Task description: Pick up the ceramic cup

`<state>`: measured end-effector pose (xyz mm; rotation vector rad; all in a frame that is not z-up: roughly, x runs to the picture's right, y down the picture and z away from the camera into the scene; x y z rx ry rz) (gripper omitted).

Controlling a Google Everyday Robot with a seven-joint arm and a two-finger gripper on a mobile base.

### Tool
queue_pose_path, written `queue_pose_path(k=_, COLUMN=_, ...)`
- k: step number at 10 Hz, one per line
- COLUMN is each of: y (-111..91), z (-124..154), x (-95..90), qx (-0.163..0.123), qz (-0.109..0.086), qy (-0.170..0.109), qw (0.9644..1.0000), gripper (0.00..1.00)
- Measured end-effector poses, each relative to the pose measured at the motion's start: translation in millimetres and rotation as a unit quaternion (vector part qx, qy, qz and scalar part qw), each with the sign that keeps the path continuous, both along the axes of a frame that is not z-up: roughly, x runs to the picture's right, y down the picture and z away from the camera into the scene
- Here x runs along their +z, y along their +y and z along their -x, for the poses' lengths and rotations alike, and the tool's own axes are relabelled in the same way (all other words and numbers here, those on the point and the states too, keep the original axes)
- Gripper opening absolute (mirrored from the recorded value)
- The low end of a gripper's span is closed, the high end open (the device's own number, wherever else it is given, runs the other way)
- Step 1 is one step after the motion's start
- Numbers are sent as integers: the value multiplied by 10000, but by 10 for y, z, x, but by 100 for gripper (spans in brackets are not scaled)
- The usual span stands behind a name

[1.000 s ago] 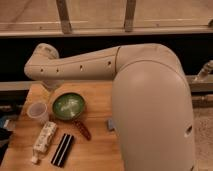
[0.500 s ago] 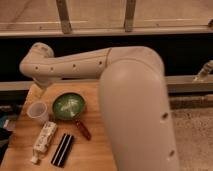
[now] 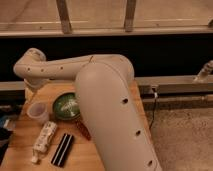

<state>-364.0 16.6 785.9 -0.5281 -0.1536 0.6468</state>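
The ceramic cup [image 3: 37,111] is a small pale tumbler standing upright near the left edge of the wooden table [image 3: 20,145]. My arm's large white link [image 3: 110,115] sweeps from the lower right up to a bend [image 3: 30,67] above the table's far left corner. My gripper [image 3: 34,92] hangs below that bend, just above and behind the cup, and shows only as a thin pale shape. It does not touch the cup.
A wide green bowl [image 3: 66,106] sits right of the cup. A white patterned bottle [image 3: 44,140] lies in front of it, beside a black flat object [image 3: 62,149]. A reddish-brown item [image 3: 82,129] lies by the arm. A dark wall and rail run behind.
The arm has swung leftward and its big link now covers less of the table's right side. The bend has sunk lower over the far left corner. The objects have not moved.
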Motion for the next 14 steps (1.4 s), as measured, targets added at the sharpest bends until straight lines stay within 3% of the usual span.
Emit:
queue_pose_path(k=6, y=13, z=-40, x=34, qx=-1, qz=71, qy=84, qw=9999, gripper=80)
queue_pose_path(k=11, y=273, z=-176, x=284, qx=67, qz=417, qy=327, qw=9986, gripper=80)
queue_pose_path(k=14, y=490, z=-179, x=405, qx=179, qz=652, qy=272, qw=9973, gripper=80)
